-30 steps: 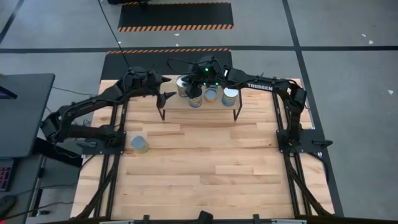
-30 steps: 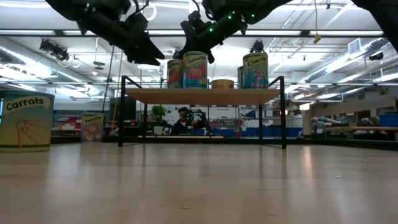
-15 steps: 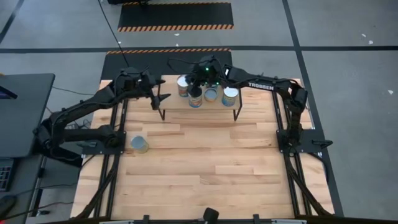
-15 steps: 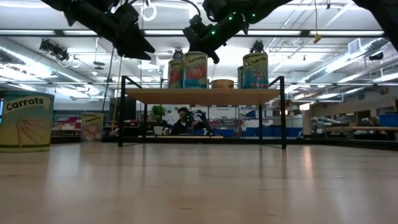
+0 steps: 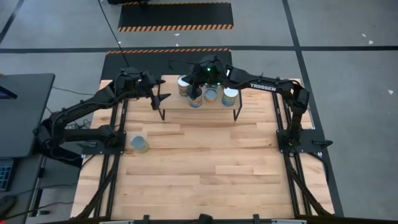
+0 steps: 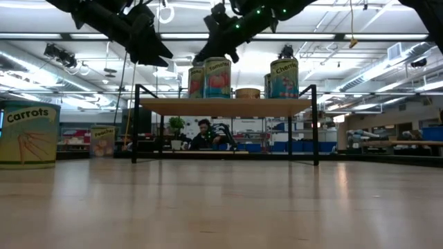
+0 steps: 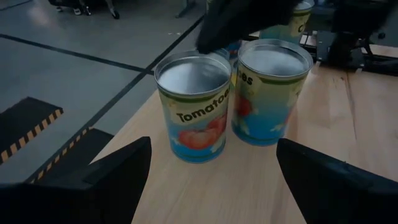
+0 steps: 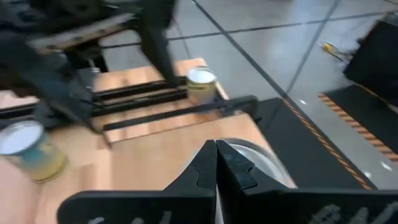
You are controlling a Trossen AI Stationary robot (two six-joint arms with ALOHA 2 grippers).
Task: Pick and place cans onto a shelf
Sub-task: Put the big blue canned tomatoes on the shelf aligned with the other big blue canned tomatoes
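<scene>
Item one, your light plank wooden tabletop (image 5: 205, 168): it carries everything listed below, with the two dark arms mounted at its left and right edges.

Item two, your shelf, a low platform with a pale wood board on thin black wire legs (image 6: 225, 106): it stands at the middle of the tabletop's far edge.

Item three, your left gripper (image 5: 163, 95): it hangs in the air just off the shelf's left end, with its two fingers spread wide and nothing between them.

Item four, your right gripper (image 5: 195, 92): it hovers above the left half of the shelf board, over the cans there. Its fingers (image 8: 214, 171) are pressed together and have hold of nothing.

Item five, your "Carrots" can, a pale yellow-green labelled cylinder with a silver top (image 5: 139, 144): it stands upright and alone near the tabletop's left edge, well apart from the shelf.

Item six, your two "Tomatoes" cans with red fruit on the labels: one (image 7: 193, 107) sits at the shelf's left end, the other (image 7: 270, 91) stands close alongside it; both are upright.

Item seven, your "Cherries" can with a blue label (image 6: 284, 77): upright toward the shelf's right end.

Item eight, your short squat can (image 6: 247, 93): it sits on the board between the tomato cans and the cherries can.
</scene>
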